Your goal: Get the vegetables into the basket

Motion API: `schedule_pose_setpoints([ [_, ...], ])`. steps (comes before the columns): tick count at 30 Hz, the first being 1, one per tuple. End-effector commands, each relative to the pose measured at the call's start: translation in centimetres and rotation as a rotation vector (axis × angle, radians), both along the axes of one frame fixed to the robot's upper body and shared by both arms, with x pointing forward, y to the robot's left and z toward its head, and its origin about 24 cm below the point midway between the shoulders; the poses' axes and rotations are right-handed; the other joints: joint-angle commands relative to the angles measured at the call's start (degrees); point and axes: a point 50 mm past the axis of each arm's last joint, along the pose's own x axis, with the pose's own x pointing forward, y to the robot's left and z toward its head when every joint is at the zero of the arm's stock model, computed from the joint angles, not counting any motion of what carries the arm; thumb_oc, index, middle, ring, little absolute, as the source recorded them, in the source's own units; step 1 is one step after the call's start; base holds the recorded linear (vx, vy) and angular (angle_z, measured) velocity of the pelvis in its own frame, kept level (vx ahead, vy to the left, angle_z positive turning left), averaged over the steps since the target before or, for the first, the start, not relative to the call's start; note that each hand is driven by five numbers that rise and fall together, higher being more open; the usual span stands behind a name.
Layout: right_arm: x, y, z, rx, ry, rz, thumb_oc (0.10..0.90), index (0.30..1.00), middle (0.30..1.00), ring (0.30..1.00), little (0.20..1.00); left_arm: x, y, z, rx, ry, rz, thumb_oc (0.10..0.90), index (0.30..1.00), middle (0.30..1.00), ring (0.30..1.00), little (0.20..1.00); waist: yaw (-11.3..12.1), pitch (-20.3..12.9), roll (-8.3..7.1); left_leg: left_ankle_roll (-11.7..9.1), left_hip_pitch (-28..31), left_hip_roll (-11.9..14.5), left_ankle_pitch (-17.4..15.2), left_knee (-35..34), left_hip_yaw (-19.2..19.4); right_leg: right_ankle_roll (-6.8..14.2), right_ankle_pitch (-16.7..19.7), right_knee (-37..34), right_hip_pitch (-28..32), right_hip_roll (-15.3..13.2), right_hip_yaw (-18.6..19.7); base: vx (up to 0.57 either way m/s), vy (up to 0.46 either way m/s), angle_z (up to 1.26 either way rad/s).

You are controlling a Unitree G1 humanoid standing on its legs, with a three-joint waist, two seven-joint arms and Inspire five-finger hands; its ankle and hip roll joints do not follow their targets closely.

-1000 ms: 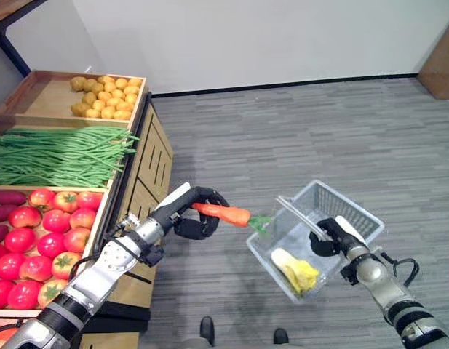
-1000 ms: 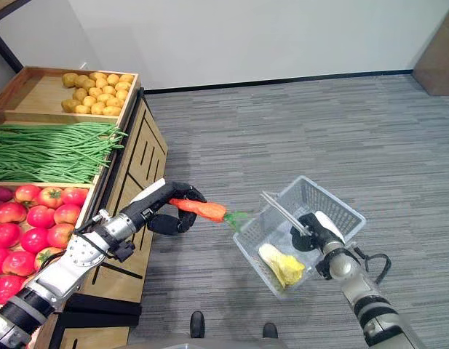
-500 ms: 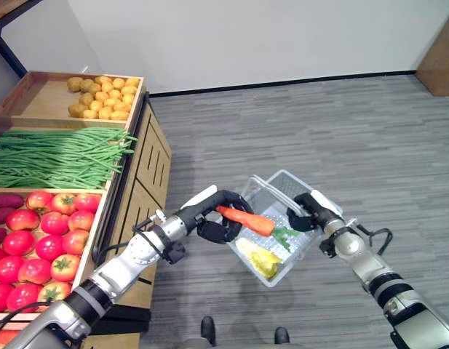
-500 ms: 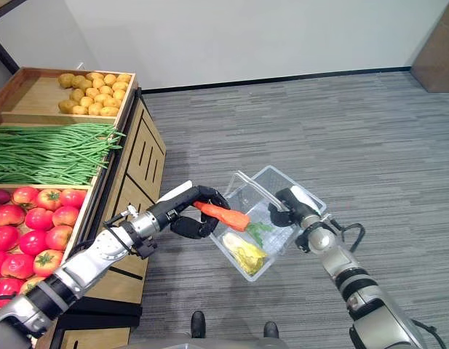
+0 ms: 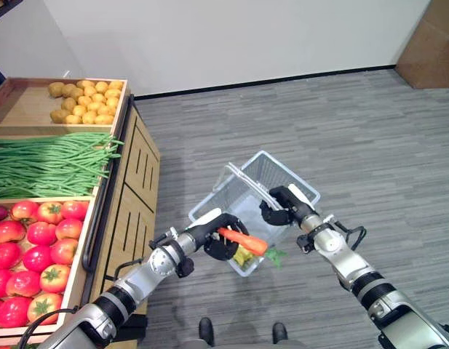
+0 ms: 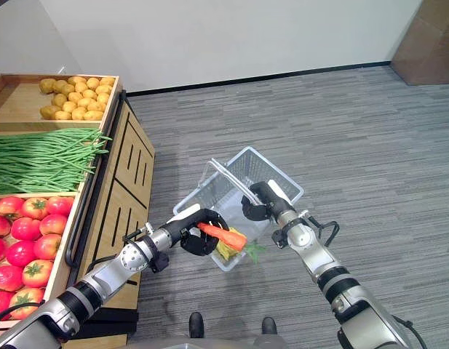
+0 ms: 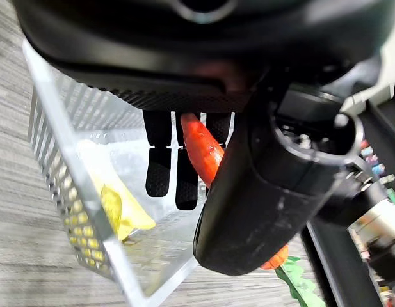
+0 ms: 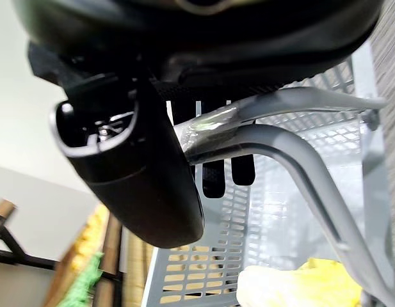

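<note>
My left hand is shut on an orange carrot with green leaves, holding it level over the near edge of the grey plastic basket. In the left wrist view the carrot runs between the thumb and the fingers above the basket's mesh. My right hand is shut on the basket's handles, carrying the basket above the floor. A yellow-green leafy vegetable lies inside the basket.
A wooden produce stand fills the left side, with potatoes at the back, green beans in the middle and tomatoes in front. Grey carpet floor spreads to the right, with a white wall behind.
The right hand has swung the basket leftward toward the stand, under the carrot. The left hand has lowered with the carrot. The camera has shifted as well.
</note>
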Motion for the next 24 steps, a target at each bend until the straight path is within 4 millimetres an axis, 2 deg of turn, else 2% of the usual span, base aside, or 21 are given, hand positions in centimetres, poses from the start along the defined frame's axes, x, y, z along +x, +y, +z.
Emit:
schedule_pose_setpoints([
  [1,1.9,2.6,8.9,0.277,-0.379,0.095,0.4,0.3,0.3,0.3,0.3,3.8,-0.1,4.1,0.005,-0.222,0.029,0.4,0.3,0.3,0.3,0.3,0.44,-5.3,-3.43,-0.28,2.15,-0.96,-6.24,0.07,-0.21,2.83,0.09,0.03,-2.64,-2.13,1.95,0.01,-0.01,-0.14],
  [6,0.6,2.7,8.6,0.331,-0.362,0.129,0.4,0.3,0.3,0.3,0.3,4.3,0.8,3.5,0.038,-0.248,0.136,0.4,0.3,0.3,0.3,0.3,0.05,-5.34,-3.69,-0.36,2.2,-0.71,-6.18,0.07,0.14,2.78,0.21,0.03,-2.83,-1.91,2.26,0.0,-0.013,-0.05],
  [8,-0.7,2.4,8.4,0.357,-0.357,0.154,0.4,0.3,0.3,0.3,0.3,4.6,1.7,3.3,0.08,-0.296,0.224,0.4,0.3,0.3,0.3,0.3,-0.33,-5.33,-3.95,-0.53,2.18,-0.45,-6.11,0.07,0.15,2.63,-0.01,0.03,-2.7,-1.79,2.16,0.0,-0.029,-0.06],
  [17,-1.9,2.6,7.8,0.335,-0.338,0.197,0.4,0.3,0.3,0.3,0.3,4.9,3.3,2.8,0.083,-0.304,0.365,0.4,0.3,0.3,0.3,0.3,-0.72,-5.29,-4.26,-0.74,2.0,-0.11,-5.93,0.07,0.31,2.54,-0.04,0.03,-2.85,-1.54,2.15,0.0,-0.002,0.0],
  [23,-2.2,3.0,7.8,0.347,-0.334,0.22,0.4,0.3,0.3,0.3,0.3,5.0,3.5,2.7,0.111,-0.317,0.396,0.4,0.3,0.3,0.3,0.3,-0.95,-5.18,-4.33,-0.87,1.82,0.04,-5.83,0.07,0.27,2.48,-0.03,0.03,-2.93,-1.48,2.01,0.0,0.0,0.0],
  [24,-2.3,3.2,7.9,0.355,-0.335,0.227,0.4,0.3,0.3,0.3,0.3,5.0,3.4,2.5,0.109,-0.314,0.403,0.506,0.448,0.448,0.448,0.448,-0.97,-5.12,-4.35,-0.86,1.78,0.05,-5.8,0.07,0.22,2.46,0.0,0.03,-2.97,-1.49,1.96,0.0,0.0,0.0],
])
